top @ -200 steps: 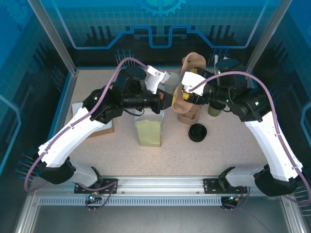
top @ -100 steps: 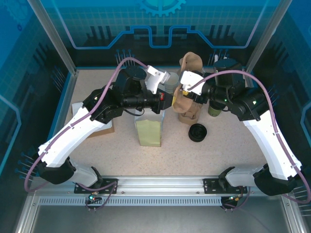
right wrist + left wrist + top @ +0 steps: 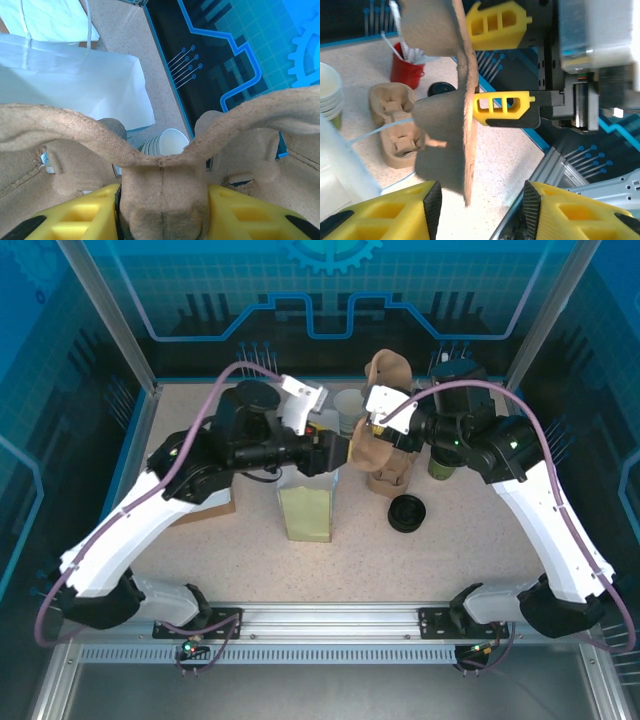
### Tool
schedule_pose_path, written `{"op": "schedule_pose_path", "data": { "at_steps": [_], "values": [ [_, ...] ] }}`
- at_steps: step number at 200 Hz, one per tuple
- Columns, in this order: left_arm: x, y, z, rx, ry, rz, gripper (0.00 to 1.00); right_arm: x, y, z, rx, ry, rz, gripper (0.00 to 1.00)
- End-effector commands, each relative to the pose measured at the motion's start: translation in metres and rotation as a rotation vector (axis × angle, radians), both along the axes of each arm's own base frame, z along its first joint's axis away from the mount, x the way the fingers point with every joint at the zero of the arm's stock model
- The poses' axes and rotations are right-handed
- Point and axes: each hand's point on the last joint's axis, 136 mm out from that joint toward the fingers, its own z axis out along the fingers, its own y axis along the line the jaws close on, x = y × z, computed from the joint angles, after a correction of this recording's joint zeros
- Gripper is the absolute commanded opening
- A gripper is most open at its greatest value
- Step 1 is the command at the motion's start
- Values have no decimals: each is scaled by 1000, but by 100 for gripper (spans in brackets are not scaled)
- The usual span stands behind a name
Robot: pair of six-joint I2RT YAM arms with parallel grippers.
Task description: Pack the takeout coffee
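A brown moulded-pulp cup carrier [image 3: 364, 448] hangs on edge above the table, and my right gripper [image 3: 377, 433] is shut on its middle ridge [image 3: 161, 192]. My left gripper [image 3: 338, 451] stands open just left of it. In the left wrist view the carrier's edge [image 3: 465, 105] sits ahead of the open left gripper [image 3: 482, 210], touching neither pad. The right gripper's yellow fingers [image 3: 502, 106] clamp the middle ridge. An olive-green cup [image 3: 441, 467], the takeout coffee, stands under my right forearm with its top hidden.
A pale paper bag [image 3: 305, 504] stands upright at the centre. Behind it is a stack of lidless cups [image 3: 349, 408]. One more carrier lies on the table. Black lids [image 3: 407, 513] sit near the front right. A red cup [image 3: 405, 71] holds stirrers.
My left gripper has opened, let go of the carrier and begun to draw back to the left. My right gripper has closed on the carrier and now holds it alone.
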Motion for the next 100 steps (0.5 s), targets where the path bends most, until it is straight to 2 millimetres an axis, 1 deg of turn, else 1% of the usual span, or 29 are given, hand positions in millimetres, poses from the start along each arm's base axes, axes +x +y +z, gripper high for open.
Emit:
{"op": "schedule_pose_path", "data": {
  "at_steps": [1,17,30,40,49,59,71,91,100],
  "values": [
    [-2,53,8,-20,11,175,53,-5,10,14,56,2,33,41],
    [2,89,-2,-64,98,294,54,-7,18,15,92,25,62,41],
    [4,114,-19,-91,177,366,55,-9,28,16,130,49,95,41],
    [3,129,-31,-101,224,407,55,-10,35,18,167,69,119,41],
    [1,138,-39,-102,256,431,55,-11,43,18,200,94,145,41],
    [0,144,-51,-95,295,449,56,-12,51,20,245,125,166,41],
    [-3,146,-63,-89,340,457,58,-13,61,21,294,171,198,41],
    [-5,143,-84,-80,410,446,61,-13,76,21,374,266,222,41],
    [-5,141,-95,-71,443,444,61,-8,79,21,415,305,205,41]
  ]
}}
